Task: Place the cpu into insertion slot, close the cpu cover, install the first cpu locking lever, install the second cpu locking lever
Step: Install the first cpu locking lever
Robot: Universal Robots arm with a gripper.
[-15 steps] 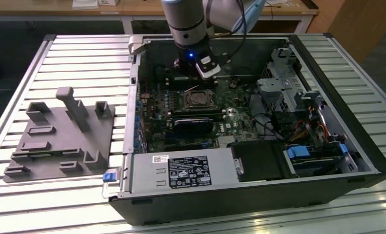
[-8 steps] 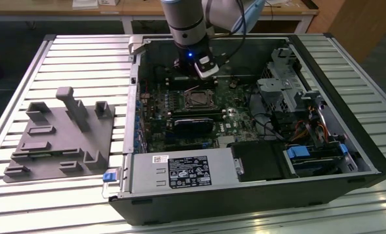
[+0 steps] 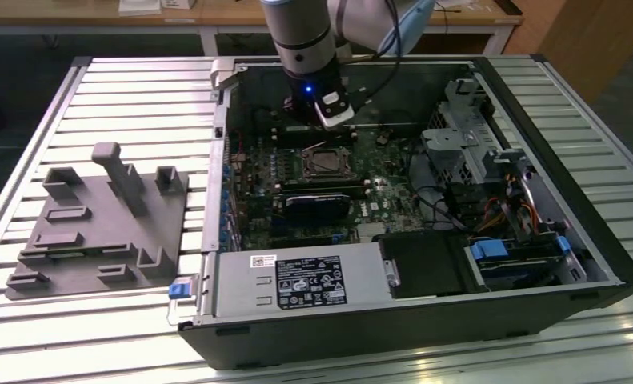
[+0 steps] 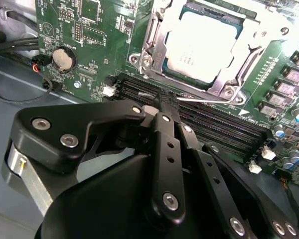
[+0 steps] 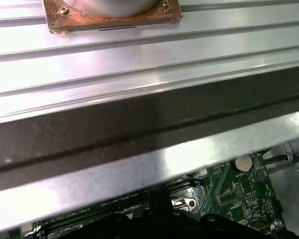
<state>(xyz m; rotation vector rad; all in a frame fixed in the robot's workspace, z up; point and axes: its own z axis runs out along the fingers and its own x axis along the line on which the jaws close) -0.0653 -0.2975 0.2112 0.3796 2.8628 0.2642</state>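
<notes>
Exterior view: gripper [image 3: 322, 120] sits upper centre of frame, inside the open computer case [image 3: 402, 336], just above the insertion slot [image 3: 325, 164]. Case stands on a slatted table [image 3: 134, 96].

Second wrist view: cpu [image 4: 202, 40] lies flat in the slot, silvery face up. The cpu cover [image 4: 157, 40] looks to be down around it, frame framing the chip. Gripper [image 4: 165, 99] has its fingers pressed together; I can't see anything clamped between them. The tips are over the memory slots [image 4: 214, 117], right at the end of a thin bright locking lever [image 4: 209, 101] that runs along the socket edge.

Judged step: working 1 locking lever; cpu placement and cover look done.

To do it well: keep the tips narrow and on the lever end only, clear of the memory slots and the circuit board [image 4: 89, 30]. Push along the lever's swing, not down on the cover. The wire is thin and springy and could slip off the tips.
</notes>
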